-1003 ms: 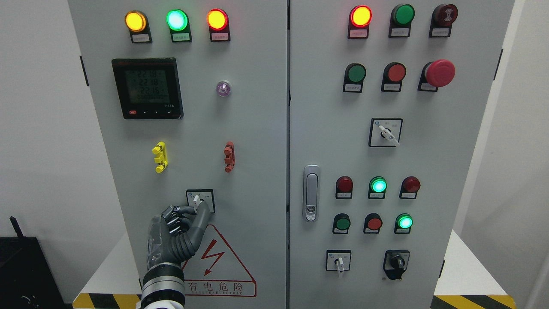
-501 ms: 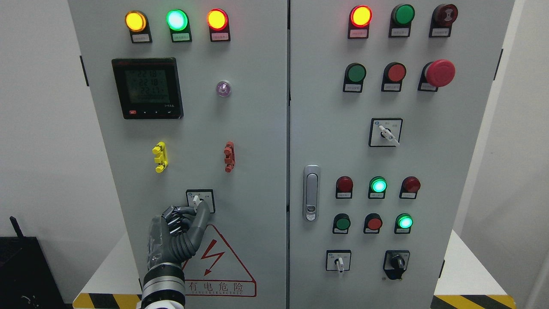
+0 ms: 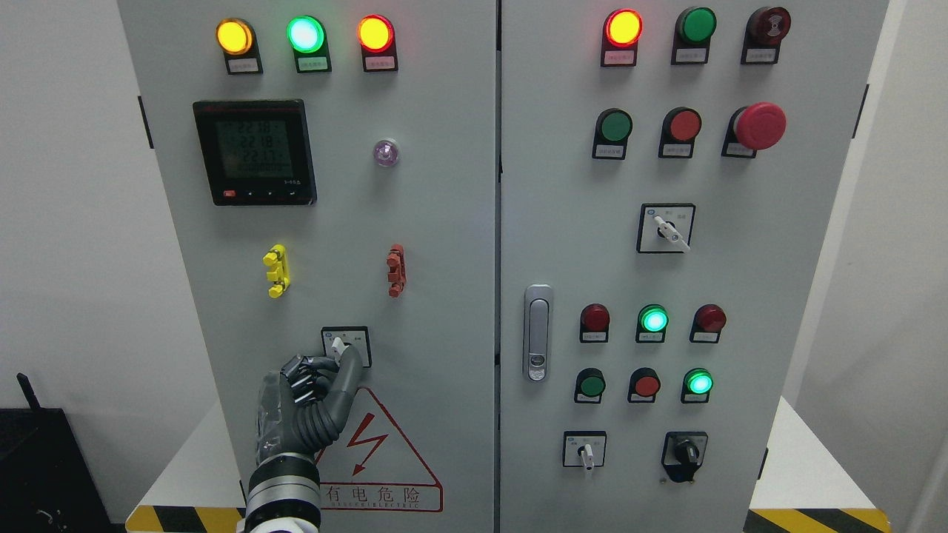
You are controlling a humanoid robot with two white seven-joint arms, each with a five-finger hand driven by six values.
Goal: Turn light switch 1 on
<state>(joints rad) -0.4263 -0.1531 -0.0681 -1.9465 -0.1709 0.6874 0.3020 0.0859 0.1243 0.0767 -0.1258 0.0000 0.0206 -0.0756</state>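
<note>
A small rotary switch (image 3: 358, 340) with a white lever (image 3: 338, 344) sits in a black-framed plate low on the left cabinet door (image 3: 437, 244). My left hand (image 3: 337, 360), dark grey, reaches up from the bottom edge and is at this switch. One long finger (image 3: 349, 370) lies along the lever's right side. The other fingers curl in from the left just below it. The lever's lower end is pinched between them and partly hidden. The lever points up, tilted slightly left. My right arm does not show.
On the left door are three lit lamps, a digital meter (image 3: 254, 152), a yellow clip (image 3: 276, 271), a red clip (image 3: 396, 270) and a red warning triangle (image 3: 385, 459). The right door carries a handle (image 3: 538, 332), more lamps, buttons, a red emergency stop (image 3: 759, 126) and other rotary switches.
The hand stays at the switch with almost no movement. Only the meter's digits differ.
</note>
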